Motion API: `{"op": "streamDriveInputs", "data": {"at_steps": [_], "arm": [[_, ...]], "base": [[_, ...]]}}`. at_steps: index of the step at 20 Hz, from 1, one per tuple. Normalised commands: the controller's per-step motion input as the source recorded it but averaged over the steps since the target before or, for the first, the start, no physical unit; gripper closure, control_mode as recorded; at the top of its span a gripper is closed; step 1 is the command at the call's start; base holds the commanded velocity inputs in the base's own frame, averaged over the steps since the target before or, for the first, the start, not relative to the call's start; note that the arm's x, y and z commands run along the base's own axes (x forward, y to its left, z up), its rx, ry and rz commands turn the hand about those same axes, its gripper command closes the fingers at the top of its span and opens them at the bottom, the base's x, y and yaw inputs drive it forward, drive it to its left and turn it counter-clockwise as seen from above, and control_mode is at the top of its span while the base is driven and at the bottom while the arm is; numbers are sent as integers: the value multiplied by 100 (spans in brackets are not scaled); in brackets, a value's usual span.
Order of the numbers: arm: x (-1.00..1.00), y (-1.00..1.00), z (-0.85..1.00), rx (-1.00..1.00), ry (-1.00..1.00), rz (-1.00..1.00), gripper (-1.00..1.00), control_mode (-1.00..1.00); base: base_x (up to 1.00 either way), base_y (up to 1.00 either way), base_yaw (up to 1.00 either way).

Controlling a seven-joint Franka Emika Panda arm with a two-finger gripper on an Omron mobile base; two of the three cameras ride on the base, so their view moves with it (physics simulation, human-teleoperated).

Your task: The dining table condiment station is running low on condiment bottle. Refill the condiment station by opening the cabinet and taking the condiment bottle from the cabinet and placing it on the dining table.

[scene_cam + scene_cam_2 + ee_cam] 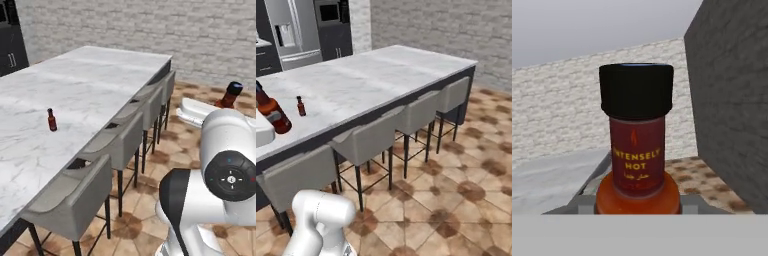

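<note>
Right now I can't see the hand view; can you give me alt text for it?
A condiment bottle with a black cap and an "Intensely Hot" label stands upright, close in front of the camera. Behind it are a pale brick wall and a dark grey wall on the right.

Even, diffuse light fills all three views, with no clear source and no glare. The marble dining table (90,80) looks bright and flat; the stools (363,140) cast only faint shadows on the floor tiles. Rendering is soft and low in detail. Just ahead of the hand camera, the bottle's label (637,165) stays readable.
</note>
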Motion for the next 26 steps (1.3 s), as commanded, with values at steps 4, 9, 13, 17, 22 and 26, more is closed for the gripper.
{"op": "streamDriveInputs", "data": {"at_steps": [4, 9, 13, 17, 22, 26], "arm": [[0, 0, 0, 0, 0, 0, 100, 100], [0, 0, 0, 0, 0, 0, 100, 100], [0, 0, 0, 0, 0, 0, 100, 100], [0, 0, 0, 0, 0, 0, 100, 100], [0, 0, 0, 0, 0, 0, 100, 100], [0, 0, 0, 0, 0, 0, 100, 100]], "base": [[53, -76, 47], [61, -68, 44], [79, -54, 42], [75, -53, 42], [61, -32, 47], [24, -21, 53]]}}
